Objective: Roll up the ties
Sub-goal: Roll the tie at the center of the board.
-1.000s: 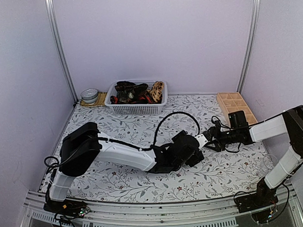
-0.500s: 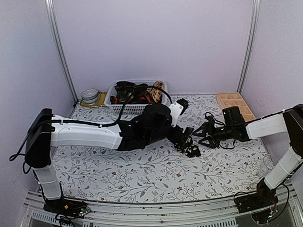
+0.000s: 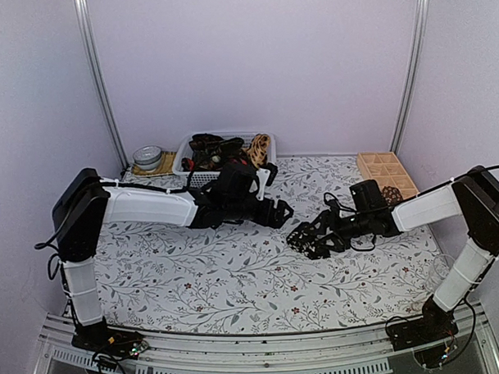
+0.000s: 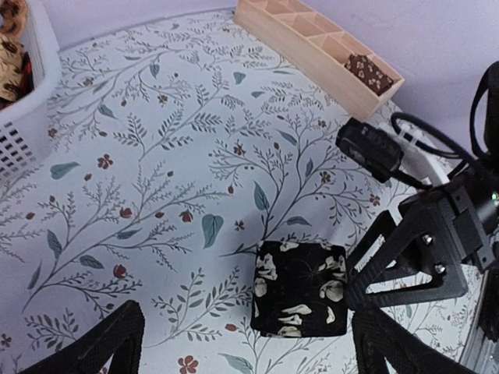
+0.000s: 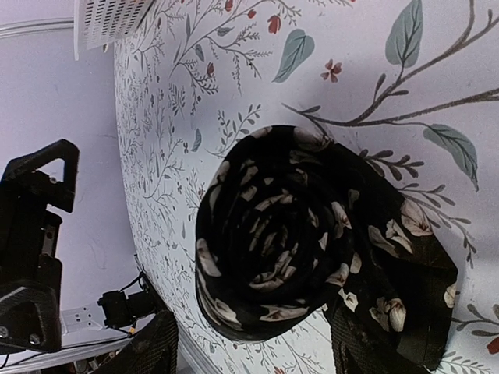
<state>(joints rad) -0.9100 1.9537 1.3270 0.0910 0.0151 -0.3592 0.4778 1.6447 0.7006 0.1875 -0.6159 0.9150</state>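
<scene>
A black tie with pale flowers, rolled into a tight coil point(image 4: 300, 288), lies on the floral table cloth point(image 3: 304, 237). In the right wrist view the coil point(image 5: 288, 241) faces me end-on. My right gripper point(image 5: 257, 351) is open around it: one finger point(image 5: 152, 347) stands apart from the roll, and the other point(image 5: 366, 343) is against the loose tail end. My left gripper point(image 4: 249, 358) is open and empty, pulled back up and to the left of the roll point(image 3: 281, 212). More ties are piled in the white basket point(image 3: 225, 178).
A wooden compartment box point(image 3: 387, 176) stands at the back right, with a brown patterned roll point(image 4: 366, 70) in one slot. A round tin point(image 3: 148, 156) sits on a mat left of the basket. Black cables trail by the right wrist point(image 3: 357, 201).
The left arm has swung up and back to the left, away from the roll. The right gripper has moved left to the roll and widened slightly.
</scene>
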